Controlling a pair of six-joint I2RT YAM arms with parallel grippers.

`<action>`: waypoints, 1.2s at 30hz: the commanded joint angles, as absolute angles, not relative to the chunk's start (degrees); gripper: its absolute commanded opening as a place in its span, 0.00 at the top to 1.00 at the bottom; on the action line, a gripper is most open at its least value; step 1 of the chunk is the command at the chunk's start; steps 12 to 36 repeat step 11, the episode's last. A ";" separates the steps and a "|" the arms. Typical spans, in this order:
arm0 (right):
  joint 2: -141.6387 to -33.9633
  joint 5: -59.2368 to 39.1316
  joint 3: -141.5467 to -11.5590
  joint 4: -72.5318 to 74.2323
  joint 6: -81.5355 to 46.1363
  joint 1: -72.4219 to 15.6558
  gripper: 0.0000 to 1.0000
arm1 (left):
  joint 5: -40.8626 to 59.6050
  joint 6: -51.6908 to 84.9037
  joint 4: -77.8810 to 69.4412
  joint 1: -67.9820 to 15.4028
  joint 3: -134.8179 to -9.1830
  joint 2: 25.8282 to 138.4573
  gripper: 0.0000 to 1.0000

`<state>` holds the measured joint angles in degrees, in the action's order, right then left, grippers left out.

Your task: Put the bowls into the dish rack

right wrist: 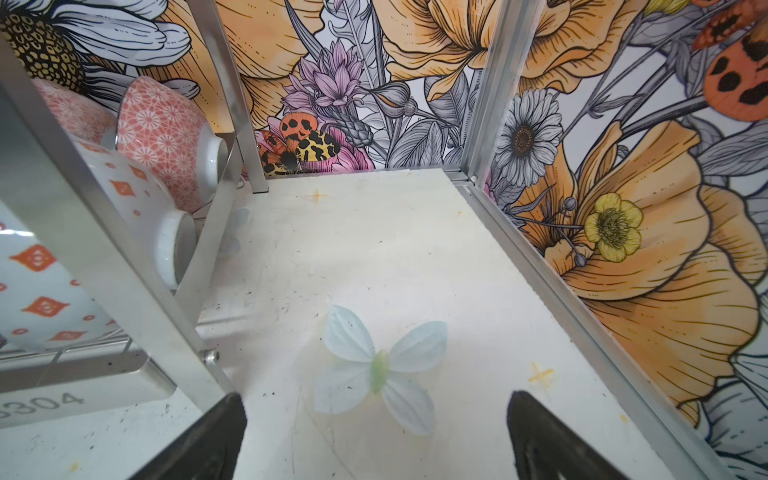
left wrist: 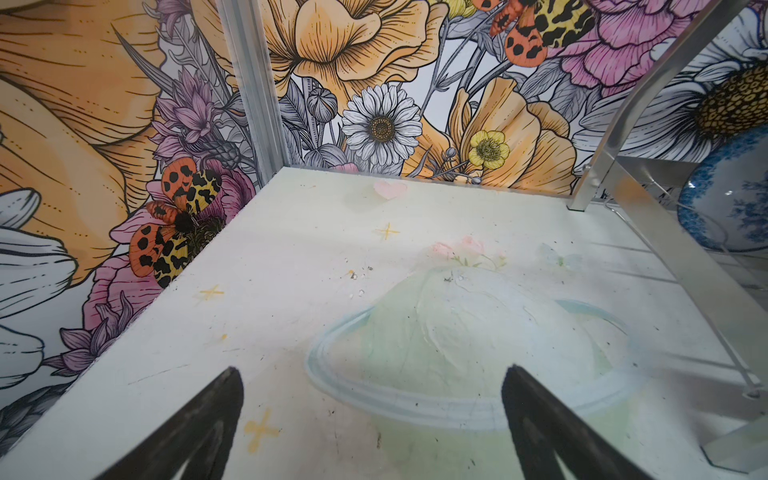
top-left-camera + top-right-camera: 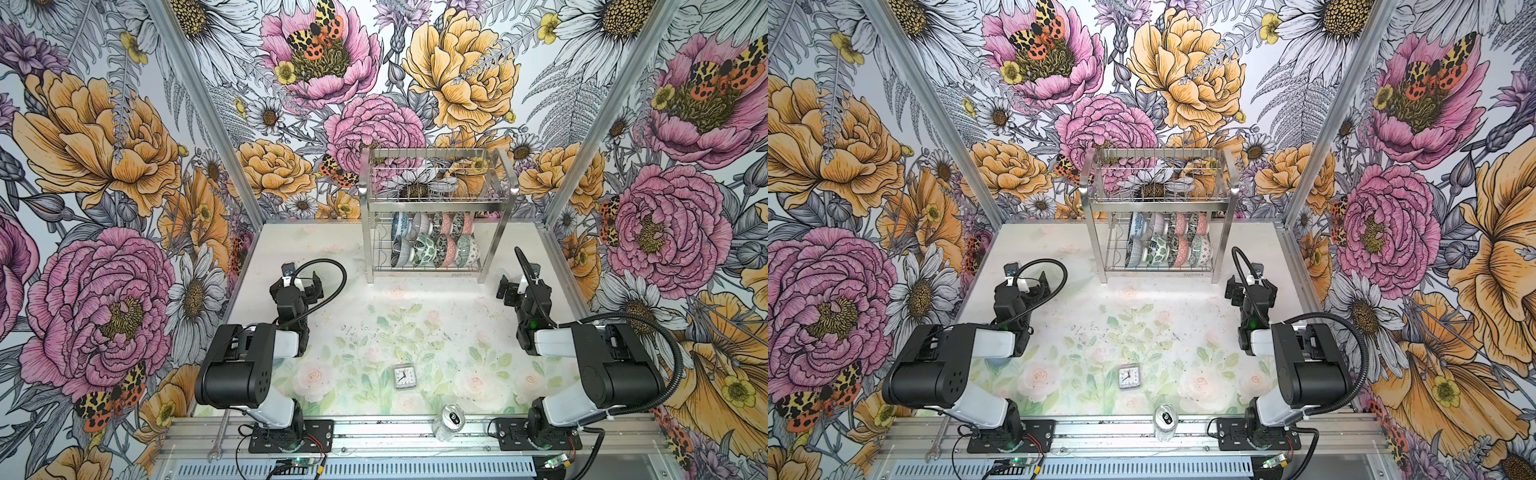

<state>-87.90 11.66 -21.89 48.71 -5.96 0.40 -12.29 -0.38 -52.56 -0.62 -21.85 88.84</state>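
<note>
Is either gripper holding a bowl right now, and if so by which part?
Nothing is held: the left gripper and right gripper are both open and empty; the bowls sit in the dish rack.

patterned bowls on edge, two rows, lower tier of steel dish rack; upper basket tier bare.
</note>
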 commanded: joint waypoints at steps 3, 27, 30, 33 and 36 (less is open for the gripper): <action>-87.98 10.69 -22.07 50.26 -5.38 0.10 0.00 | -10.87 -0.06 -54.22 -0.86 -21.45 88.86 0.01; -88.02 10.65 -22.01 50.45 -4.87 -0.19 0.00 | -10.81 -0.09 -54.22 -0.82 -21.45 88.86 0.01; -88.02 10.65 -22.01 50.45 -4.87 -0.19 0.00 | -10.81 -0.09 -54.22 -0.82 -21.45 88.86 0.01; -88.02 10.65 -22.01 50.45 -4.87 -0.19 0.00 | -10.81 -0.09 -54.22 -0.82 -21.45 88.86 0.01; -88.02 10.65 -22.01 50.45 -4.87 -0.19 0.00 | -10.81 -0.09 -54.22 -0.82 -21.45 88.86 0.01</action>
